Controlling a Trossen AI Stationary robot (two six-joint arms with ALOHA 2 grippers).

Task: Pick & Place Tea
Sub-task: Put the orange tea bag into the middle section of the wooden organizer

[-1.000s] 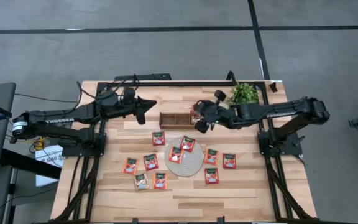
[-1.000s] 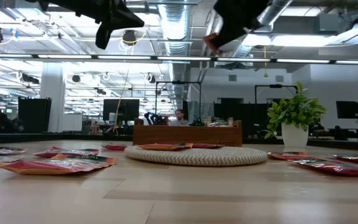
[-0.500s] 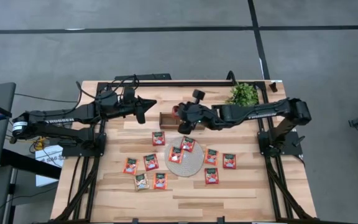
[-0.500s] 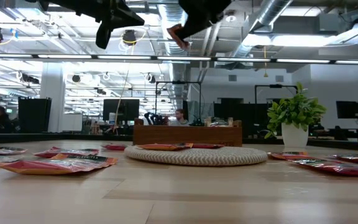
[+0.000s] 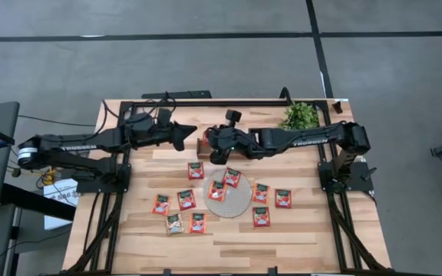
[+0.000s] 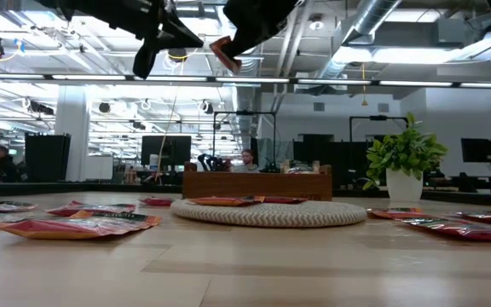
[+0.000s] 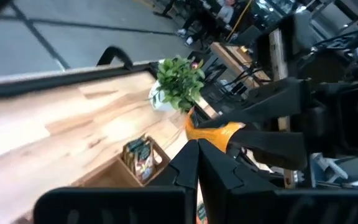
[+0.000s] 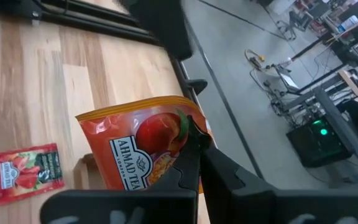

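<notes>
Above the table's far left, the left gripper (image 5: 186, 132) is held clamped and empty; beside it, an orange square tea sachet (image 8: 143, 149) is pinched in the right gripper (image 5: 206, 146), carried leftward since the earlier frame, over the brown three-compartment wooden tray (image 5: 203, 142); lowering and release are judged next

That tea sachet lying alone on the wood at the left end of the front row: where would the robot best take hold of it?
The tea sachet lies flat on the table, so probably from straight above, with a gripper pinching across two opposite edges or catching one edge. It has bare wood around it and the nearest sachet lies apart, so there is room for fingers on either side. It is thin, so they must come right down to the wood.
</notes>
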